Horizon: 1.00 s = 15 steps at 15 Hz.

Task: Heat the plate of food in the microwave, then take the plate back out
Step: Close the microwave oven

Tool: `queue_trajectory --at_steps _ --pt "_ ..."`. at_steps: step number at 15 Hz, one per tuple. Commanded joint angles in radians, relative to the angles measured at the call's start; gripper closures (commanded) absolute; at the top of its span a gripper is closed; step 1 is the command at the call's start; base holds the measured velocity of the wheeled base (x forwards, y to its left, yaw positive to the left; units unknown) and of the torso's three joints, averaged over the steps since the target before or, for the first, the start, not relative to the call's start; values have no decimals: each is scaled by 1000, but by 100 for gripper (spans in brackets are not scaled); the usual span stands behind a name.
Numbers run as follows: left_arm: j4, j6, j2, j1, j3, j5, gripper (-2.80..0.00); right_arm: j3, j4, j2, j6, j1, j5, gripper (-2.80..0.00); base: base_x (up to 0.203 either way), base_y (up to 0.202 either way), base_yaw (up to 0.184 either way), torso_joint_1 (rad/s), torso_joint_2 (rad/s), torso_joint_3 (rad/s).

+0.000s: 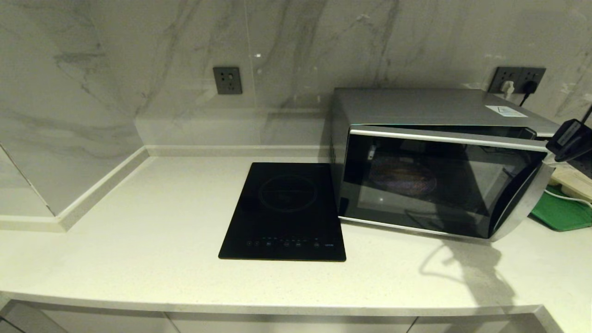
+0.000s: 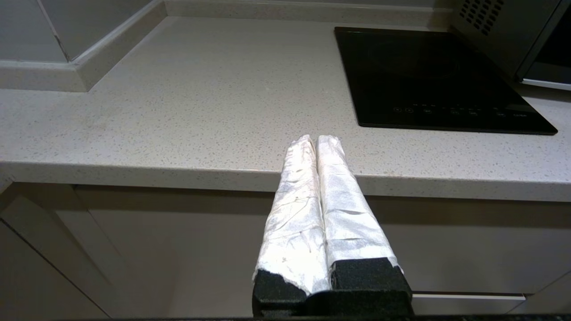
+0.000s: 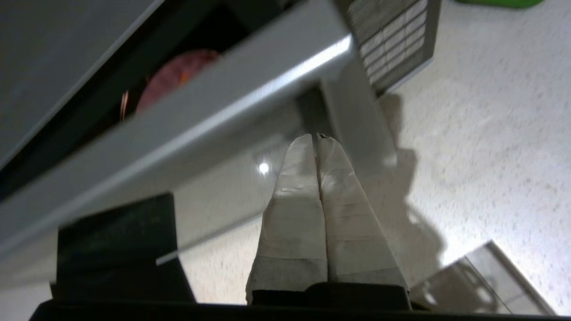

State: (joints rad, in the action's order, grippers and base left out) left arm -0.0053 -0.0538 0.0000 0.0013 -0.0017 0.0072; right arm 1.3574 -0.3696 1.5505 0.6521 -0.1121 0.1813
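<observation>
The microwave (image 1: 439,162) stands on the counter (image 1: 138,240) with its door ajar; inside, behind the dark glass, sits the plate of food (image 1: 402,178) — fries barely discernible. The right gripper (image 3: 316,136), fingers pressed together and empty, is at the door's handle edge. The left gripper (image 2: 316,137), likewise closed, hangs before the counter's front edge.

You find no readable text: the sticker (image 1: 506,111) on the microwave (image 1: 430,159), its keypad (image 3: 392,38) and the induction hob (image 1: 284,212) markings stay illegible.
</observation>
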Motion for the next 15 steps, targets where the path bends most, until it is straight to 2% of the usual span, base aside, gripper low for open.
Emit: queue_trajectory --at_steps 1,12,15 --pt "-1 -1 0 0 0 0 0 0 28 11 3 -41 3 0 0 0 0 0 0 0" --pt "-1 -1 0 0 0 0 0 -23 39 85 41 -63 -3 0 0 0 0 0 0 0" --pt "-1 0 0 0 0 2 0 -27 105 126 41 -63 -3 0 0 0 0 0 0 0"
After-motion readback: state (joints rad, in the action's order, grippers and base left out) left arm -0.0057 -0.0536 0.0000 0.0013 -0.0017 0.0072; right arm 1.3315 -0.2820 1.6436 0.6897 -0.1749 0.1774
